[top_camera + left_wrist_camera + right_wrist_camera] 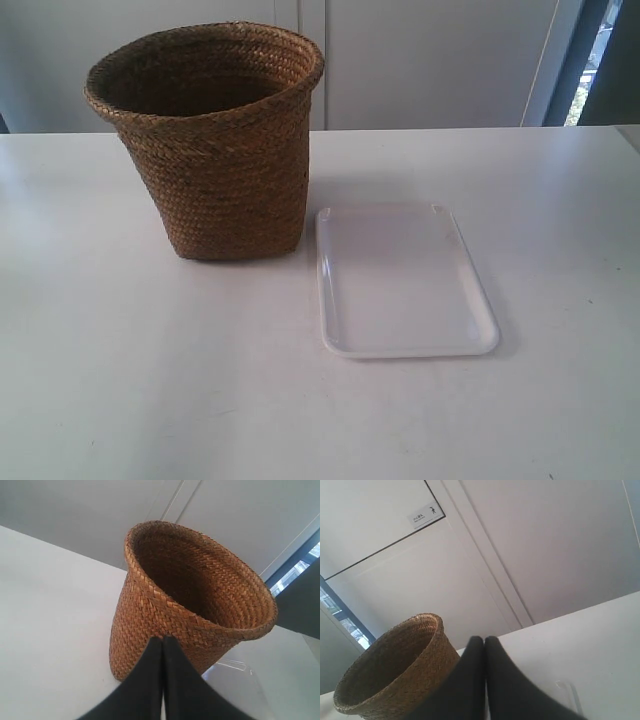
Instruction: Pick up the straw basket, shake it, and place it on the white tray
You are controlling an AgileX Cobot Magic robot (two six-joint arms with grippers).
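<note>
The straw basket [220,150] stands upright on the white table, brown and braided, with a wide rolled rim. Right beside its base lies the white tray [400,280], flat and holding nothing. No arm or gripper shows in the exterior view. In the left wrist view my left gripper [163,639] is shut with nothing in it, its black fingers pressed together short of the basket's [175,610] side wall; a corner of the tray [235,666] peeks from behind. My right gripper [484,639] is shut too, holding nothing, with the basket [400,675] beside it and the tray's edge [570,692] faintly visible.
The white table [150,380] stretches wide in front of the basket and tray. Behind the table's far edge stands a pale wall with panel seams [312,60], and a dark window frame [590,60] is at the back corner.
</note>
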